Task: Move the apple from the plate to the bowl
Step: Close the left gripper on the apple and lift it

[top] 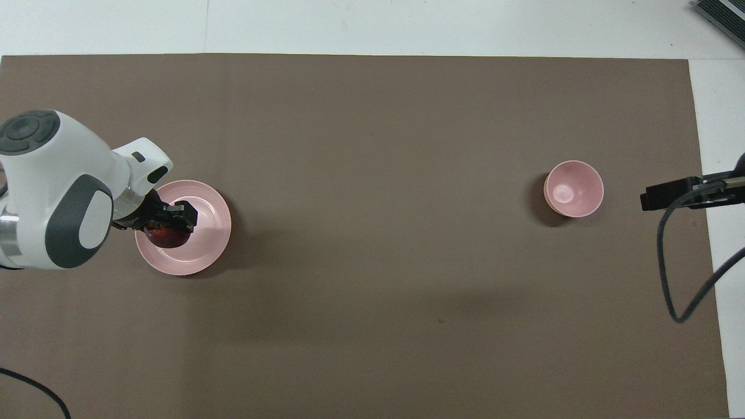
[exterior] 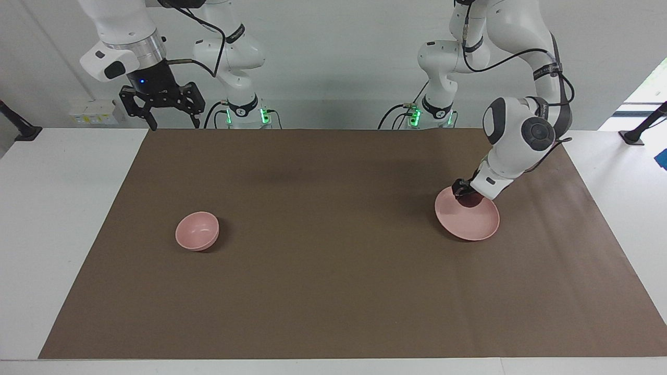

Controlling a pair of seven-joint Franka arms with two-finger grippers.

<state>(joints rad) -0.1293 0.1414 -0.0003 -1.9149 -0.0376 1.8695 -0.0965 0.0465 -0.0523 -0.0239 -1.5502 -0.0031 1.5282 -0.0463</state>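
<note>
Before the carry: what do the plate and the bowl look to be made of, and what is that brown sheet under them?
Plate and bowl: probably matte plastic or melamine, going by the even pale pink and lack of sharp glare; glazed ceramic can't be excluded. Brown sheet: likely kraft paper or thin card, flat, dull, straight-cut edges.
</note>
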